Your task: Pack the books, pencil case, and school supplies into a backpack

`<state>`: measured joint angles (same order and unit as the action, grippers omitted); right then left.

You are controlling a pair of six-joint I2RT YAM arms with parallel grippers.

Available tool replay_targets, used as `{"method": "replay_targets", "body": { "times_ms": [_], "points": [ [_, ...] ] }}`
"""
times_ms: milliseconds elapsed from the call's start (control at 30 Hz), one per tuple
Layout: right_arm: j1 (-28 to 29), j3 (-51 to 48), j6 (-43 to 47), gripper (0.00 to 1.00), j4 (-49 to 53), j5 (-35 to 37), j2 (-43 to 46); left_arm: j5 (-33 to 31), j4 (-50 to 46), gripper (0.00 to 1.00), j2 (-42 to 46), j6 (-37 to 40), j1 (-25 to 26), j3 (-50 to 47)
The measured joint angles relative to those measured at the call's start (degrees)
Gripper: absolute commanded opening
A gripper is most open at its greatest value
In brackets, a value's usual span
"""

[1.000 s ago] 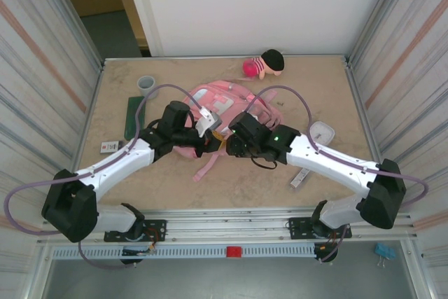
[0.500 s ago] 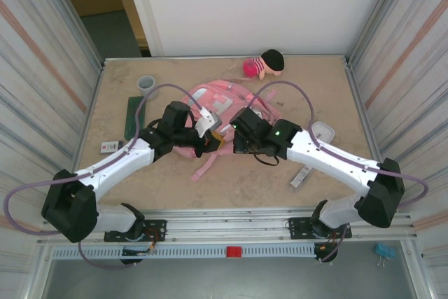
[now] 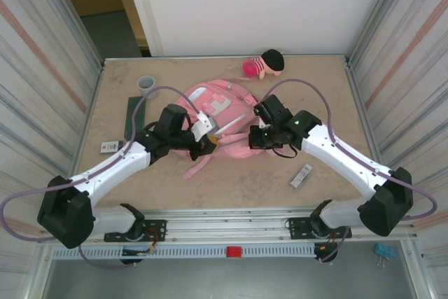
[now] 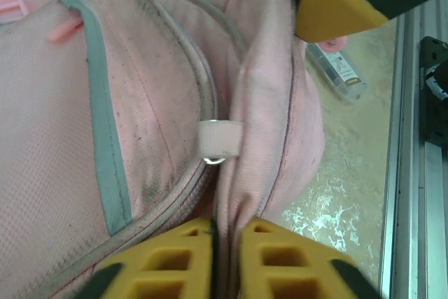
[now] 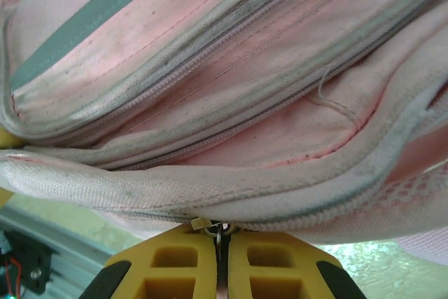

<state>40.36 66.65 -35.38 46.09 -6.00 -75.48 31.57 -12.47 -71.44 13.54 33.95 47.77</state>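
Backpack [image 3: 210, 99]: pink, lying flat at the middle of the table [image 3: 238, 187], a little toward the far side, white patches facing up. Pink straps [image 3: 198, 167] trailing off its near edge onto the bare tabletop. Flanked along that near edge by both grippers.

Left gripper [image 3: 211, 143]: at the near-left edge of the bag. From the left wrist, yellow fingers [image 4: 185, 234] almost together, only a narrow gap, with a fold of pink fabric running down into it. Cannot tell whether clamped on the fold or slack around it. Just beyond the fingers, a white loop tab [image 4: 219, 140] with a small metal ring on the zip seam.

Right gripper [image 3: 252, 139]: at the near-right edge of the bag, close to the left one but apart from it. From the right wrist, closed tight on a small metal zipper pull [image 5: 211, 225] at the lowest zip line of the bag.

Pencil case [image 3: 133, 117]: dark green, flat on the table left of the backpack, well apart from both grippers. Small white card [image 3: 108, 147] on the near side of it, by the left wall. Narrow grey-white strip [image 3: 302, 176] lying on the near right, apart from the bag.

Grey cup [image 3: 145, 84] upright at far left, just beyond the pencil case. Pink plush doll [image 3: 264, 65] with black hair at the far edge, beyond the backpack.
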Motion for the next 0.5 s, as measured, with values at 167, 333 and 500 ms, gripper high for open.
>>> {"method": "replay_targets", "body": {
  "times_ms": [167, 333, 500],
  "points": [
    [0.1, -2.2, 1.7, 0.0, -0.7, -3.5, -0.2, -3.9, -0.6, 0.69, 4.4, -13.0, -1.0, -0.8],
    [2.1, -3.5, 2.7, 0.0, -1.2, -4.5, -1.4, -15.2, -2.8, 0.74, 10.5, -31.8, -1.1, -2.1],
    [6.1, -4.5, 2.6, 0.0, -3.0, -4.8, -2.6, -21.0, -3.1, 0.73, 12.4, -45.6, -4.3, -10.2]
  ]
}}
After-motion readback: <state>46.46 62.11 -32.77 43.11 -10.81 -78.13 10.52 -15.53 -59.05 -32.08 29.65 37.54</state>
